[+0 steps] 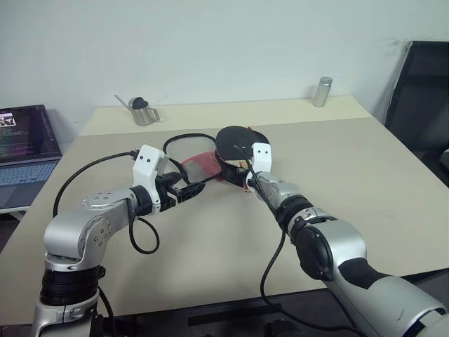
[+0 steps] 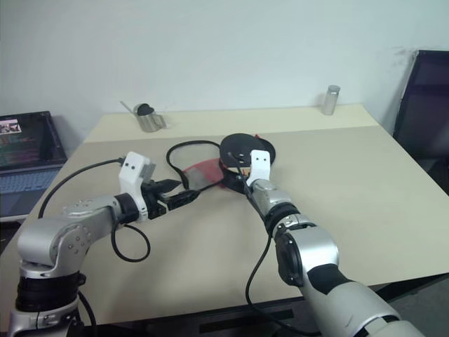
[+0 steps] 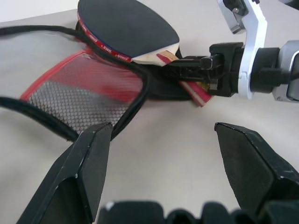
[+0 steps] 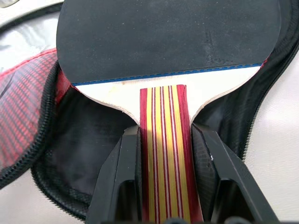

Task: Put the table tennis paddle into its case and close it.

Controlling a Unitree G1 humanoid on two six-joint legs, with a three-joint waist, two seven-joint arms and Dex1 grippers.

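- Here, no brand or lettering can be read on the paddle (image 4: 168,42) or the case (image 4: 70,158); the laptop (image 1: 27,144) screen shows text too small to make out.
- The right end effector (image 4: 164,154) is closed on the paddle's striped handle, one finger on each side, holding the black blade over the open case.
- The left end effector (image 3: 163,154) is wide open and holds nothing, hovering above the surface (image 1: 365,182) just beside the case's red mesh flap (image 3: 88,91).
- The case lies unzipped on the surface between both end effectors.
- A metal cup (image 1: 144,111) and a steel bottle (image 1: 322,92) stand at the far edge.
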